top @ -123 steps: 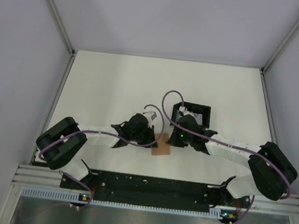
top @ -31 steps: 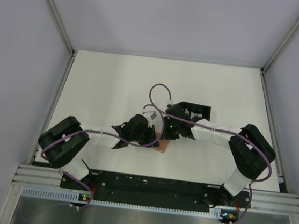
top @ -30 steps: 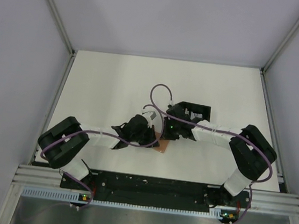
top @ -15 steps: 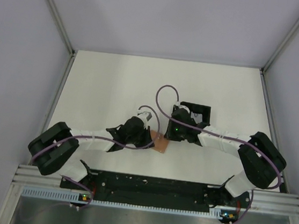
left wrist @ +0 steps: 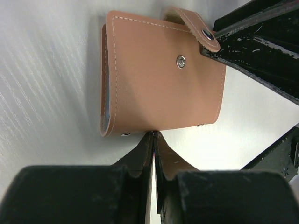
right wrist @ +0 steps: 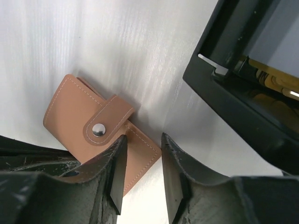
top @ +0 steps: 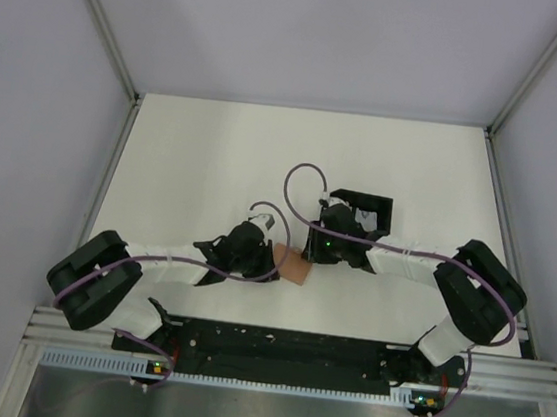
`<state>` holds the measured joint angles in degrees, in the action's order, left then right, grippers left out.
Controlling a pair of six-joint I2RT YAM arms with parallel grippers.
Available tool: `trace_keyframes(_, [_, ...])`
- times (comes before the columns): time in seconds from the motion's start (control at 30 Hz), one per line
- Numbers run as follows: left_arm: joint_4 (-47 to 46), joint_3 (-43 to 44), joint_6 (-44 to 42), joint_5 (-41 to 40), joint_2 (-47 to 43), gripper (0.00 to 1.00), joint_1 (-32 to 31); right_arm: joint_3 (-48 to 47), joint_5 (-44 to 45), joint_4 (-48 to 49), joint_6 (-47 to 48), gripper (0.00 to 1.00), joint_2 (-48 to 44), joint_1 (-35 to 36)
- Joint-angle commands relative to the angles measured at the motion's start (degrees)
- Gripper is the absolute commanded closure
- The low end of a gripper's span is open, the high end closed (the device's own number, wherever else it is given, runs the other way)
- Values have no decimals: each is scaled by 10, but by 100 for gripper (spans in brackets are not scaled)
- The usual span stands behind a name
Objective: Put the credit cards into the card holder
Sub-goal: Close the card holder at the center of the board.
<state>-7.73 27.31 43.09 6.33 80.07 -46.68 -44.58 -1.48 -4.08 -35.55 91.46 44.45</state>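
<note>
Looking at the tan card holder [top: 295,268] lying flat and folded over on the white table [top: 213,161], close to the middle of the near edge. Seeing its strap sitting loose near the snap, going by the left wrist view, but not being sure. Spotting the black tray [right wrist: 219,93] just past the holder, a bit toward the right edge, with a yellow-orange card [right wrist: 268,79], probably, lying inside. Finding the light blue card, probably, tucked inside the holder. Noticing the left gripper [left wrist: 153,140] squeezed nearly together, gripping nothing, touching the holder's side edge with its tips. Noticing the right gripper [right wrist: 142,154] hanging over a corner of the holder with fingers parted and that corner between them. Guessing at trouble from here: sliding the holder across the smooth table by poking it from one side only; missing the pinch by closing on such a thin, flat edge; bumping the two grippers together by working so close; leaving no way in for a card by keeping the holder folded over.
</note>
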Motion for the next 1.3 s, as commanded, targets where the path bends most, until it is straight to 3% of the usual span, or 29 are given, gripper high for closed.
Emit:
trace_keyframes(0.0, [11, 14, 12, -41, 24, 92, 1, 45, -49, 36, -22, 68, -4, 0])
trace_keyframes(0.07, [16, 23, 13, -51, 27, 91, 2, 69, -42, 54, -47, 73, -17, 12])
trace_keyframes(0.33, [33, 21, 23, -87, 8, 87, 4, 101, 42, 56, -136, 74, -37, 93])
trace_keyframes(0.73, [28, -22, 60, -113, -52, 58, 10, 149, 61, 57, -208, 74, -78, 120])
trace_keyframes(1.27, [-62, -38, 50, -26, -9, 58, 11, 131, 90, 25, -197, 71, -78, 131])
